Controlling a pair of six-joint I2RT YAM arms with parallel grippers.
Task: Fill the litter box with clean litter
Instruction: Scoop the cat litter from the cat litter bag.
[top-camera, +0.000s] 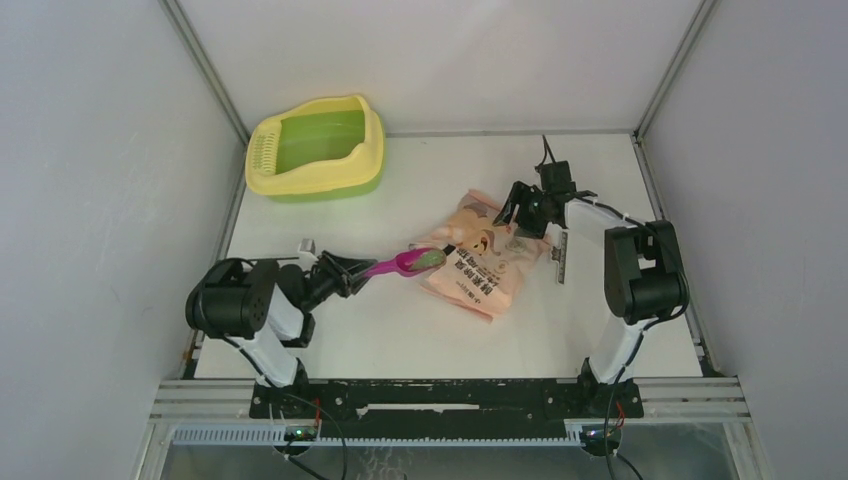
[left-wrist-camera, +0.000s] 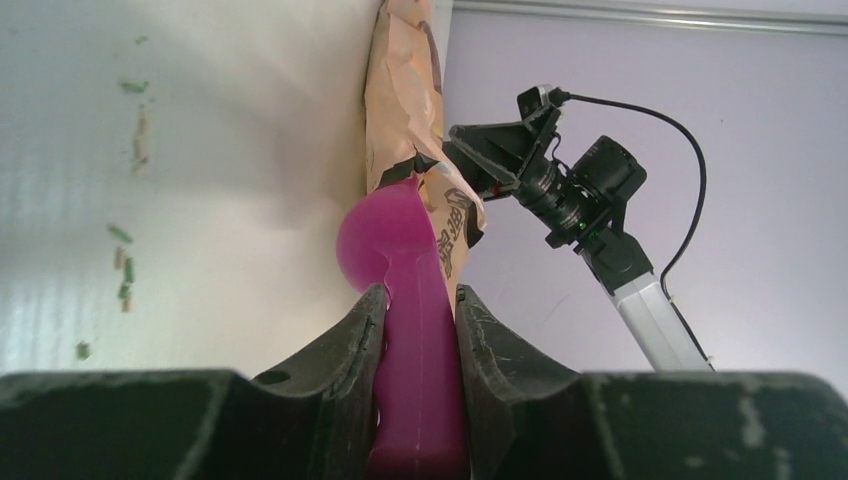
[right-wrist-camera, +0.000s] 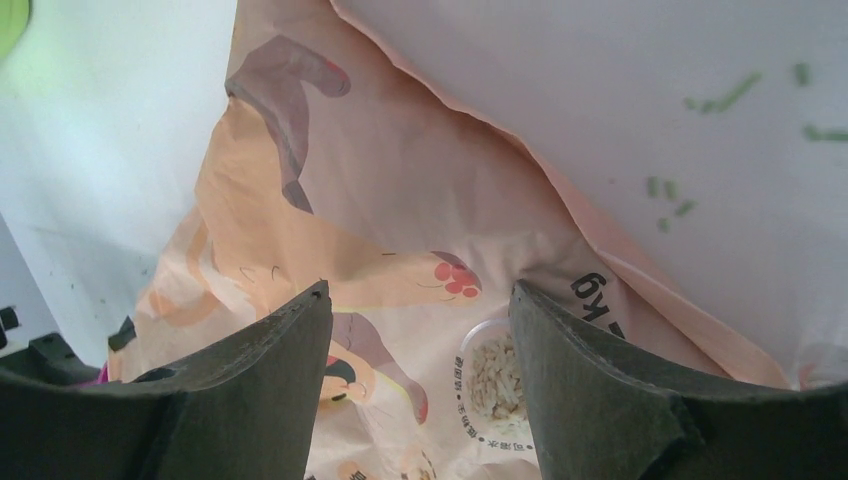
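Left fingers (left-wrist-camera: 345, 340) clamp scoop (left-wrist-camera: 400, 260); litter pellets (left-wrist-camera: 125, 265) dot white table (top-camera: 400, 330); grey walls (top-camera: 100, 150).

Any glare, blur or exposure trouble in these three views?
Top external: soft, even light, faint shadows, litter box and bag sharp. Left wrist: table washed out at left, scoop oversaturated, left gripper dark and underexposed. Right wrist: bag print legible, right gripper nearly silhouetted, a green blur in the top-left corner.
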